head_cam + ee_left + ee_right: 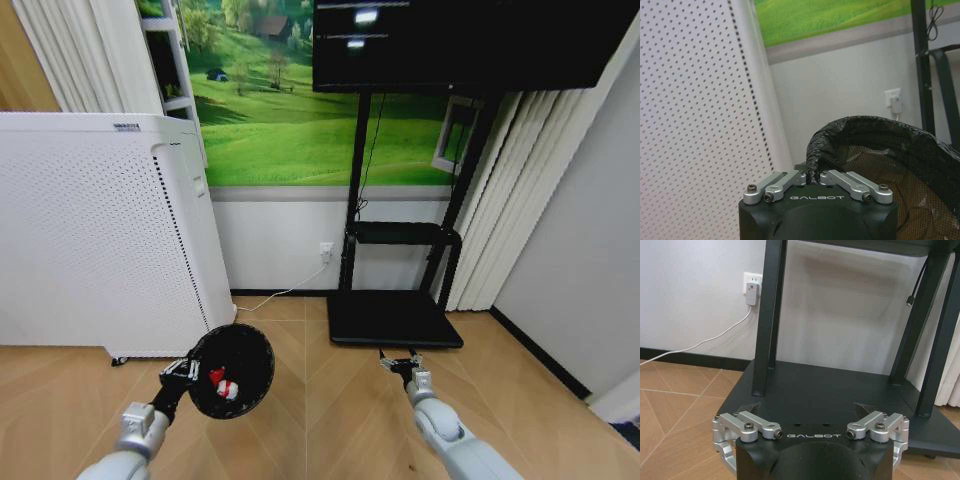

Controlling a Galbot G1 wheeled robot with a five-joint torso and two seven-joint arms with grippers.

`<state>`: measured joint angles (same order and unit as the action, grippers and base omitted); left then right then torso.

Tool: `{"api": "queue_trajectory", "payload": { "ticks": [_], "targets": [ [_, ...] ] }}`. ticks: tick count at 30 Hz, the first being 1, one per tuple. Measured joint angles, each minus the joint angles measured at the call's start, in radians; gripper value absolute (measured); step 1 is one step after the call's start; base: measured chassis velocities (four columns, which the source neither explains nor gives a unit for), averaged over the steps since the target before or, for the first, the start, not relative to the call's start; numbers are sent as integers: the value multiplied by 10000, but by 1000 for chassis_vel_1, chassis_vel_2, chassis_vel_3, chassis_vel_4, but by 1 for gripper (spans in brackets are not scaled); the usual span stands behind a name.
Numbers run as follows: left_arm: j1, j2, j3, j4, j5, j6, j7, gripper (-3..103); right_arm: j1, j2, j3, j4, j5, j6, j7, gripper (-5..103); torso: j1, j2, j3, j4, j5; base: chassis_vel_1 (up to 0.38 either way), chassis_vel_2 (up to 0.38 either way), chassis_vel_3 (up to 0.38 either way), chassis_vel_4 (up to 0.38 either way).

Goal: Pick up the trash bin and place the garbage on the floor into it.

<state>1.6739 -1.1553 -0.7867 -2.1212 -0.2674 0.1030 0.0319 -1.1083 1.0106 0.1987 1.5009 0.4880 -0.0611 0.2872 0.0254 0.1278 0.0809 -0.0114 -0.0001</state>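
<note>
Head view: beside the white perforated appliance (100, 235) on your left, the trash bin (233, 370) hangs above the wooden floor (330, 400), its mouth tilted toward you. The left gripper (183, 372) is clamped on the bin's left rim; in the left wrist view its fingers (785, 181) pinch the bagged lip (860, 127). Expect a light, thin-walled mesh bin that can swing from a one-sided hold, and a slippery bag; grip rim and liner together. Red-and-white garbage (223, 384) lies inside the bin, small and light. The right gripper (404, 366) hovers near the front edge of the black stand base (392, 318), jaws apart, holding nothing.
</note>
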Motion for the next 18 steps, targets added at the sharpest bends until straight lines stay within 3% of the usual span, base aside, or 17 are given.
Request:
{"api": "queue_trajectory", "payload": {
  "ticks": [7,18],
  "targets": [
    [-111,-86,-90,375,80,-197,1,6,41,112,-78,-147,23,-14,-50,100,0,0,0,-1,-1,-20,-23,27,18],
    [-564,-136,163,516,140,-163,-25,6,223,82,-231,-476,23,115,-204,100,1,0,1,-4,2,-168,-147,156,147]
  ]
}}
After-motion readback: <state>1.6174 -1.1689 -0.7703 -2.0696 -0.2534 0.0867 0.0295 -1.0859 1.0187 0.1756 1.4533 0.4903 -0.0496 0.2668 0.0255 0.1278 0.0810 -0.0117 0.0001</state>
